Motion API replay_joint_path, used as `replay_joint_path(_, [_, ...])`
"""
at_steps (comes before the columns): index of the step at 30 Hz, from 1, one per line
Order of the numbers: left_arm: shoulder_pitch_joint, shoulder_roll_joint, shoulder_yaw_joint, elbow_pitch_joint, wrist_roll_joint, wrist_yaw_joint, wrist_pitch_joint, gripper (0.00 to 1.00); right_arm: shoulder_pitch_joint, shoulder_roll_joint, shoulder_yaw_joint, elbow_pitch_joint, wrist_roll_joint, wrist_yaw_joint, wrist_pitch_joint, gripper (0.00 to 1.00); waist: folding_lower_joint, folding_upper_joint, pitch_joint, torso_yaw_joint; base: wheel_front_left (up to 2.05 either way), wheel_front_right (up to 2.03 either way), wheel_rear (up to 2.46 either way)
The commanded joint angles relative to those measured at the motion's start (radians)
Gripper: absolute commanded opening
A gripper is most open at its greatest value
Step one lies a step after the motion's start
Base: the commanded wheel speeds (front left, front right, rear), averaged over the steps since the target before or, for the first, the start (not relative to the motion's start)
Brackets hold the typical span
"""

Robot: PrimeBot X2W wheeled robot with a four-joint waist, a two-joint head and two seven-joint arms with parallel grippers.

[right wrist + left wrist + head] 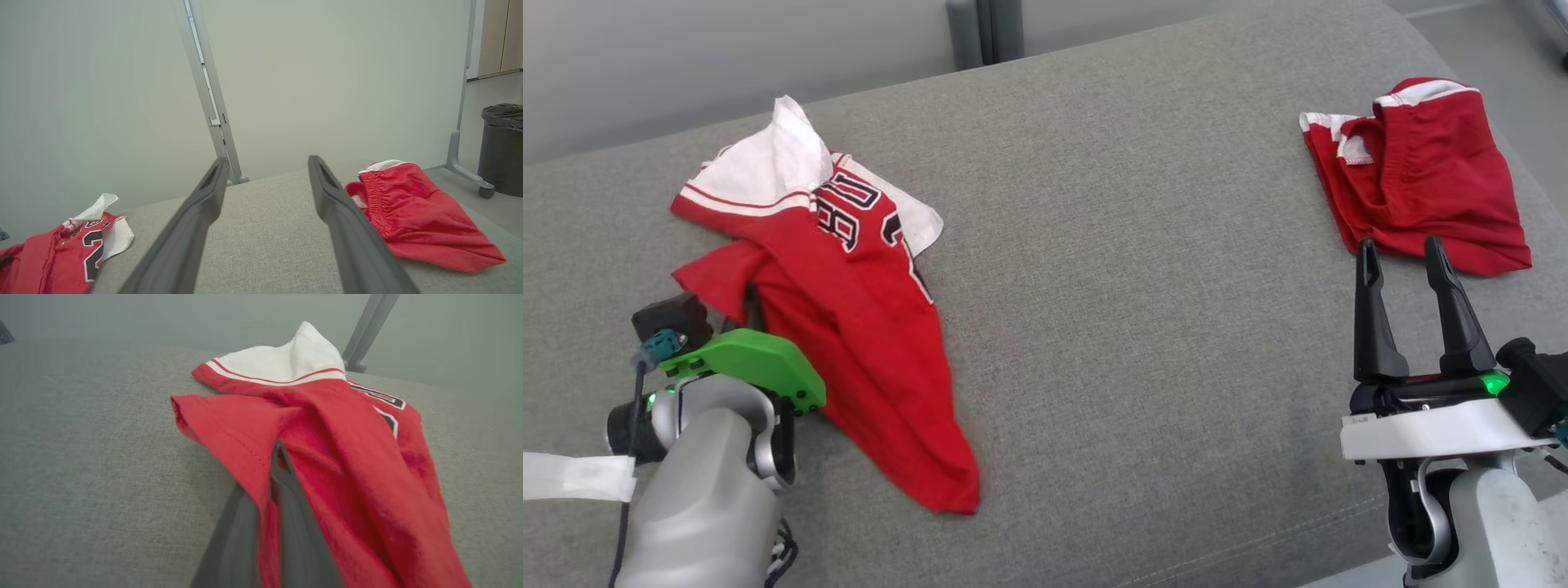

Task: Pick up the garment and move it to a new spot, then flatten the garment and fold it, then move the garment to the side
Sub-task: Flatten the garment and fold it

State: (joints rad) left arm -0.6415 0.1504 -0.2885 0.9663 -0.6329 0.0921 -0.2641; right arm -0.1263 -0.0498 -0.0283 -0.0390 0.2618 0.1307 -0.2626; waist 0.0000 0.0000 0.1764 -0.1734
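Clamping onto the red jersey (351,469) is the left pincer (277,457).

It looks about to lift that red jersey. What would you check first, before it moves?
1. Grip: left gripper shut on the jersey, ok.
2. Clear lift: jersey lies apart from the shorts, ok.
3. Spare arm: right gripper open, holding nothing, ok.
4. New spot: bare cushion between the two garments, ok.
5. How many layers are pinched: cannot tell.
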Motion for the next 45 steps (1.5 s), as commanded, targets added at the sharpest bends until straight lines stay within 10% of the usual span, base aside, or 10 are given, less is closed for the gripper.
replay_joint_path(1, [-0.006, 0.022, 0.000, 0.019, 0.006, 0.001, 0.006, 0.00, 0.014, -0.002, -0.003, -0.003, 0.008, 0.000, -0.003, 1.00, 0.0000, 0.0000, -0.010, 0.015, 0.00, 0.00, 0.00])
replay_joint_path(7, [-0.019, 0.053, -0.002, 0.082, 0.015, 0.016, 0.006, 0.00, 0.014, -0.002, 0.004, 0.002, 0.010, 0.000, -0.003, 1.00, 0.0000, 0.0000, -0.018, 0.027, 0.00, 0.00, 0.00])
replay_joint_path(9, [-0.017, 0.051, 0.005, 0.092, 0.012, 0.024, 0.003, 0.38, 0.014, -0.002, 0.003, 0.002, 0.009, 0.000, -0.003, 1.00, 0.0000, 0.0000, -0.021, 0.028, 0.00, 0.00, 0.00])
replay_joint_path(11, [-0.010, 0.052, 0.009, 0.098, 0.013, 0.027, 0.001, 1.00, 0.017, -0.002, 0.000, 0.002, 0.005, 0.000, -0.003, 1.00, 0.0000, 0.0000, -0.024, 0.029, 0.00, 0.00, 0.00])
replay_joint_path(29, [0.058, 0.038, 0.030, -0.157, 0.171, 0.112, 0.000, 1.00, 0.013, -0.002, -0.015, -0.042, -0.019, 0.000, -0.003, 1.00, 0.0000, 0.0000, -0.025, 0.027, 0.00, 0.00, 0.00])
replay_joint_path(45, [-0.170, 0.063, -0.039, 0.157, 0.258, 0.104, 0.040, 1.00, -0.047, -0.002, 0.031, -0.064, -0.037, 0.000, -0.003, 1.00, 0.0000, 0.0000, 0.074, -0.085, 0.00, 0.00, 0.00])
